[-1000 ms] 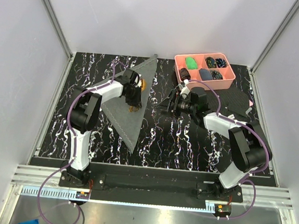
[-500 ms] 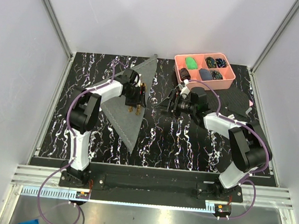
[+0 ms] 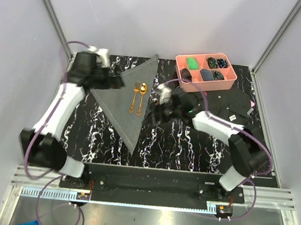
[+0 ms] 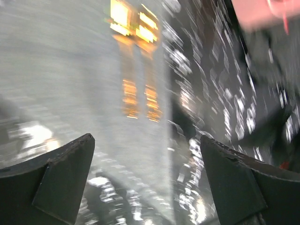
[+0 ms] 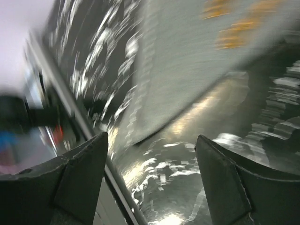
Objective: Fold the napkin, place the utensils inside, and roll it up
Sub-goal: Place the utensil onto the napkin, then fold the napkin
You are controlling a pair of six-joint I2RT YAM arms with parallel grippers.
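The grey napkin (image 3: 123,105) lies folded into a triangle on the table, left of centre. A gold fork (image 3: 134,98) and a gold spoon (image 3: 142,92) lie side by side on it near its right edge, with nothing gripping them. My left gripper (image 3: 115,81) hovers over the napkin's back left part, open and empty. The blurred left wrist view looks past the open gripper (image 4: 147,183) at the napkin (image 4: 70,84) and both utensils (image 4: 138,93). My right gripper (image 3: 156,112) is open just right of the napkin. In the right wrist view that gripper (image 5: 152,178) is above dark table, beside the napkin (image 5: 187,61).
A pink tray (image 3: 232,80) with small dark and green items stands at the back right. A black patterned cloth (image 3: 230,105) with a white tag lies in front of it, under my right arm. Grey walls enclose the marbled table (image 3: 185,142).
My left gripper opened, let go of the utensils and swung away to the back left. The fork and spoon now lie uncovered on the napkin. My right gripper edged left toward the napkin.
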